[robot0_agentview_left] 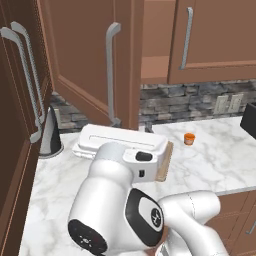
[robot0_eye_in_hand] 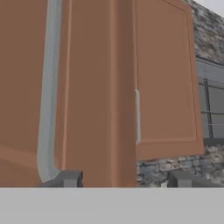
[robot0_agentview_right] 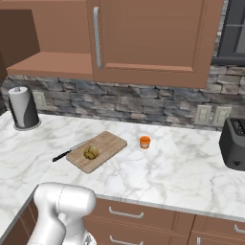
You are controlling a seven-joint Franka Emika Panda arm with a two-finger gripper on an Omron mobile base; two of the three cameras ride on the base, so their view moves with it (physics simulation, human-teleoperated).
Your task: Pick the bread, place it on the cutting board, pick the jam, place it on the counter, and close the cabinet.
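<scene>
Bread (robot0_agentview_right: 91, 152) sat on the cutting board (robot0_agentview_right: 107, 143), a knobbly yellowish lump toward the board's near left end. The board lay at an angle on the white marble counter (robot0_agentview_right: 182, 167), and a black-handled knife (robot0_agentview_right: 67, 151) rested just beside its left edge, blade toward the board. The jam (robot0_agentview_right: 144, 141) stood upright on the counter a little to the right of the board, clear of it; from the left base view the same orange jar (robot0_agentview_left: 189, 138) showed on the marble beyond the arm.

Overhead, the cabinet (robot0_agentview_right: 153, 38) had one door swung out toward the room. In the left base view that open door (robot0_agentview_left: 95, 60) stood at an angle with its long silver handle (robot0_agentview_left: 110, 75) running down it, and the bare shelf opening showed beside it. The neighbouring door (robot0_agentview_left: 215, 40) was flat shut.

The gripper (robot0_eye_in_hand: 124, 178) was up at the open door: in the hand view its two dark fingertips (robot0_eye_in_hand: 68, 178) stood apart, with the door's edge rising between them and the handle's lower bend just above the left tip. Nothing was held between them, and I couldn't tell whether either tip touched the wood.

A paper towel roll (robot0_agentview_right: 23, 107) stood at the far left of the counter, and a dark toaster (robot0_agentview_right: 234, 143) at the right.
</scene>
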